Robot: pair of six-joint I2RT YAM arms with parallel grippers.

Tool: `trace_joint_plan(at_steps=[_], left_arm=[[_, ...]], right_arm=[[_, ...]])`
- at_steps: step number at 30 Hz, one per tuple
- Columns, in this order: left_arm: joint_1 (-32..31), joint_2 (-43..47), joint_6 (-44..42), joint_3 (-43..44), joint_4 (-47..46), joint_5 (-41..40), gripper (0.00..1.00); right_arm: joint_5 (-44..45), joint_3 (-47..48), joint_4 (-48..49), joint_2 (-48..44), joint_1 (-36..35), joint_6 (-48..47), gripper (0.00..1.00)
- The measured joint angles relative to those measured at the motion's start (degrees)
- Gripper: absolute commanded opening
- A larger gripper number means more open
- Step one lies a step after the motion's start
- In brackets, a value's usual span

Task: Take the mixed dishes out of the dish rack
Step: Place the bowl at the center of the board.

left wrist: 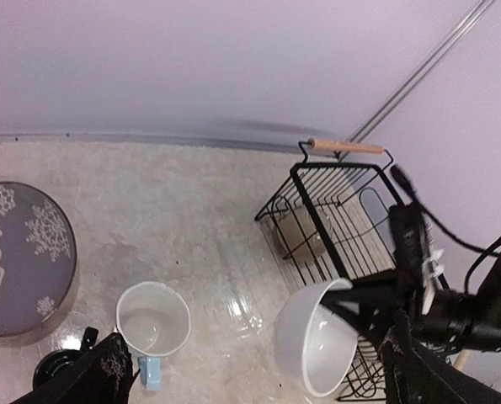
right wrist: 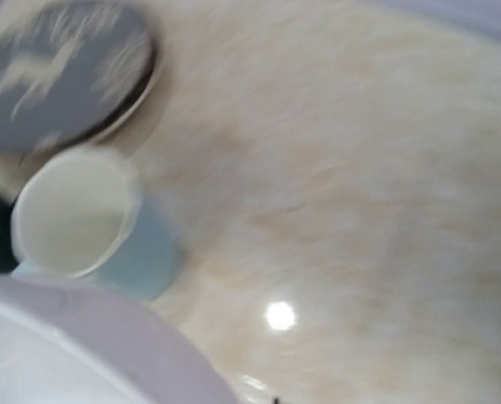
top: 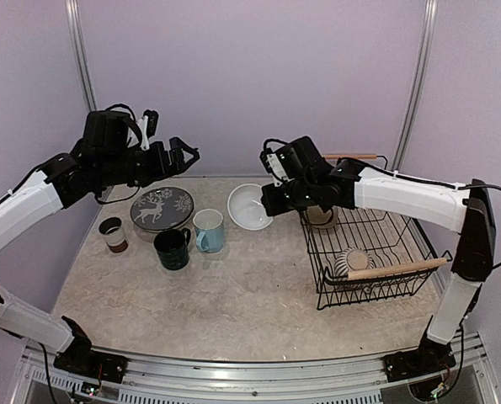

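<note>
Beige and marbled, the surface (top: pixel 250 295) fills the lower part of my overhead view. The black wire dish rack (top: pixel 317 252) sits at right centre. A striped dish (top: pixel 354 261) lies near its front wooden handle, and a pale cup (top: pixel 322 217) stands in its far left corner. Left of centre, the dark deer-pattern plate (top: pixel 162 208) lies flat. My left hand (top: pixel 185 154) hangs above it toward the upper left, fingers spread apart and holding nothing. Just left of the rack, my right hand (top: pixel 274 200) is clamped on the rim of a white bowl (top: pixel 248 207), which the left wrist view shows tilted. In front of the plate, the light blue mug (top: pixel 209 231) and the dark green mug (top: pixel 173 248) stand just beside each other. The small brown-white cup (top: pixel 113 234) stands furthest left.
</note>
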State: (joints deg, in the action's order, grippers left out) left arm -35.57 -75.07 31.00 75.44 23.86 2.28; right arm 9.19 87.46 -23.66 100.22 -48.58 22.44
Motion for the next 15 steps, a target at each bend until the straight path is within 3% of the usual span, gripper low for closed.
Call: trace_joint_plan(at_steps=[8,15], left_arm=[[0.3,6.9,-2.0,-1.9,-5.4,-10.0,0.99],[0.7,6.8,-2.6,-2.8,-5.5,-11.4,0.99]], right_arm=[[-3.0,13.6,-6.8,17.2,-8.8,-2.3,0.00],[-9.5,14.8,-8.0,24.3,-11.8,-1.3,0.00]])
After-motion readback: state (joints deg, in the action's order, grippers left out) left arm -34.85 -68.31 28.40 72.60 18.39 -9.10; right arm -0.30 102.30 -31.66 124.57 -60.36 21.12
